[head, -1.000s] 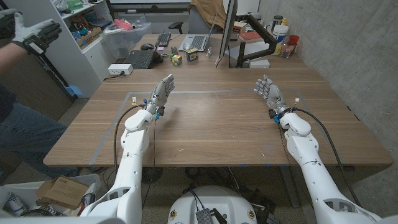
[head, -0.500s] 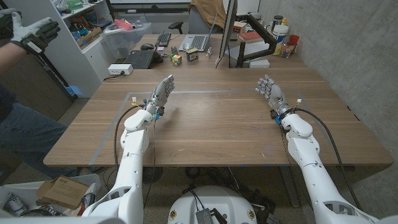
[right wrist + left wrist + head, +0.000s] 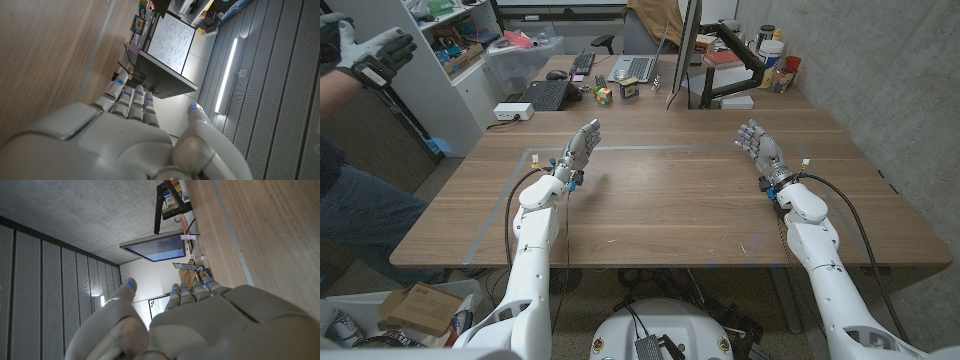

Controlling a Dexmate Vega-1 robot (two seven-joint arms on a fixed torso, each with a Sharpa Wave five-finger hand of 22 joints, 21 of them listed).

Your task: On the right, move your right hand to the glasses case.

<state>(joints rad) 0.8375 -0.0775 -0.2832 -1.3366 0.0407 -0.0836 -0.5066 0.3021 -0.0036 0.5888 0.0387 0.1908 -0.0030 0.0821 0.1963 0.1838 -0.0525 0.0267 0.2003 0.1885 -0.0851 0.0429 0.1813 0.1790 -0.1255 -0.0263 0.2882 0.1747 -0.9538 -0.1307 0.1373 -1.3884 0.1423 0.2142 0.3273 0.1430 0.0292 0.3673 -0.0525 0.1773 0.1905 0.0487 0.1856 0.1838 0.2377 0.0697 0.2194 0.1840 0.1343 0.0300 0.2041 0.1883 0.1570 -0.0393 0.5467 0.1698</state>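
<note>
My right hand (image 3: 760,150) is raised over the right half of the wooden table (image 3: 660,200), fingers stretched out and apart, holding nothing. In the right wrist view its palm side shows with the monitor and a whiteboard beyond the fingers. My left hand (image 3: 580,148) is held up the same way over the left half, empty, with its fingers together and straight. The left wrist view has that hand's palm side mostly against the wall, ceiling and monitor. The wood between and around both hands carries only a thin taped outline (image 3: 620,149).
Beyond the table's far edge stand a monitor (image 3: 685,50), a laptop (image 3: 635,68), a keyboard (image 3: 548,95), a colour cube (image 3: 604,95) and a white power strip (image 3: 512,111). Bottles (image 3: 775,50) cluster far right. A person's gloved hand (image 3: 375,50) is raised at far left.
My right hand and forearm have drifted slightly to the right. The left hand has stayed where it was.
</note>
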